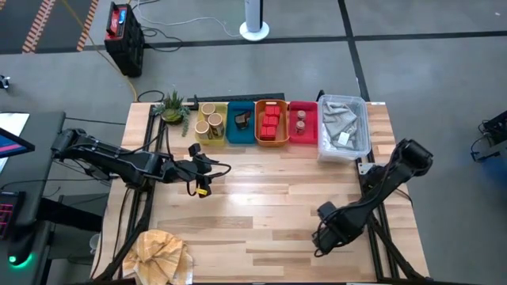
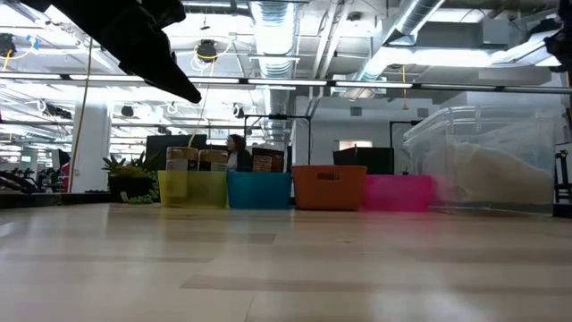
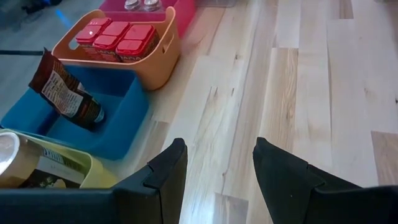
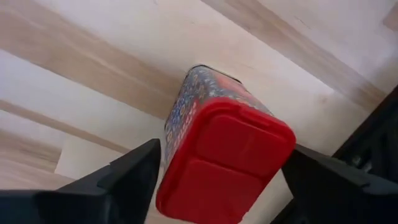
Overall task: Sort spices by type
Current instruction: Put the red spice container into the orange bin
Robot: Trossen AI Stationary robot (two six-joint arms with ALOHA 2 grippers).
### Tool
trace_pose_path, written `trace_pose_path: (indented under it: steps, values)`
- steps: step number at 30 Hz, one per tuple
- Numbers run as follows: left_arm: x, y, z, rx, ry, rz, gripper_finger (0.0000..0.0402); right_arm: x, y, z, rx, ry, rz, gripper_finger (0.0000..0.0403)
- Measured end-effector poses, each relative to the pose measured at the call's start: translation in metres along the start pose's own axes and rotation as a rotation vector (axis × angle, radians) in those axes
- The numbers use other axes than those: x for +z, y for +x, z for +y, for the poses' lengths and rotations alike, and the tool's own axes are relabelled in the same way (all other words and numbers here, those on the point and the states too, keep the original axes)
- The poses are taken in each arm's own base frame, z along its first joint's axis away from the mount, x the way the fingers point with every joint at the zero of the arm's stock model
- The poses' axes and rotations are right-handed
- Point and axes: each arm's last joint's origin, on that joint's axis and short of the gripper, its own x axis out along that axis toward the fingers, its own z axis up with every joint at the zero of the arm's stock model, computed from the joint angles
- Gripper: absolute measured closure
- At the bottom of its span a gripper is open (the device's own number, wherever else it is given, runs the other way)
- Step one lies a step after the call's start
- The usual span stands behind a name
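Between the right gripper's (image 4: pixel 211 180) fingers, near the table's (image 1: pixel 261 198) front right corner, sits one red-lidded spice pack (image 4: pixel 224 155), not yet clamped, label unreadable. Three red packs (image 3: pixel 115 38) fill the orange tray (image 3: pixel 163 53); one dark packet (image 3: pixel 65 93) lies in the blue tray (image 3: pixel 124 134). Left gripper (image 3: pixel 217 168) hovers open.

A pale wood-plank worktop (image 1: pixel 261 206) is set on a grey floor (image 1: pixel 412 55) crossed by dark lines. A white post base (image 1: pixel 254 30) is seen beyond it. Exposed ducts (image 2: pixel 273 36) and strip lights are hung from the ceiling.
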Motion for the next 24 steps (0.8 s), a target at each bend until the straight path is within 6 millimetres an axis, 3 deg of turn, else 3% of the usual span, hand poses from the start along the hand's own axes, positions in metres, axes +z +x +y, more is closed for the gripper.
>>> trace_pose_path:
  steps: [9, 13, 18, 24]
  values:
    - [-0.002, 0.0, 0.0, 0.003, 0.009, 0.022, 0.0228, 0.013, 0.005, 0.004, -0.003, -0.11, 0.035, 0.0154]
    - [-0.002, 0.0, 0.0, 0.003, 0.007, 0.018, 0.0228, 0.031, -0.004, 0.012, 0.04, -0.218, 0.027, 0.0164]
    - [-0.001, 0.0, 0.0, 0.002, 0.005, 0.009, 0.0228, 0.071, -0.03, 0.023, 0.114, -0.381, -0.061, 0.0164]
    - [0.002, 0.0, 0.0, 0.013, 0.015, -0.021, 0.0228, 0.144, -0.066, 0.017, 0.112, -0.475, -0.21, 0.0159]
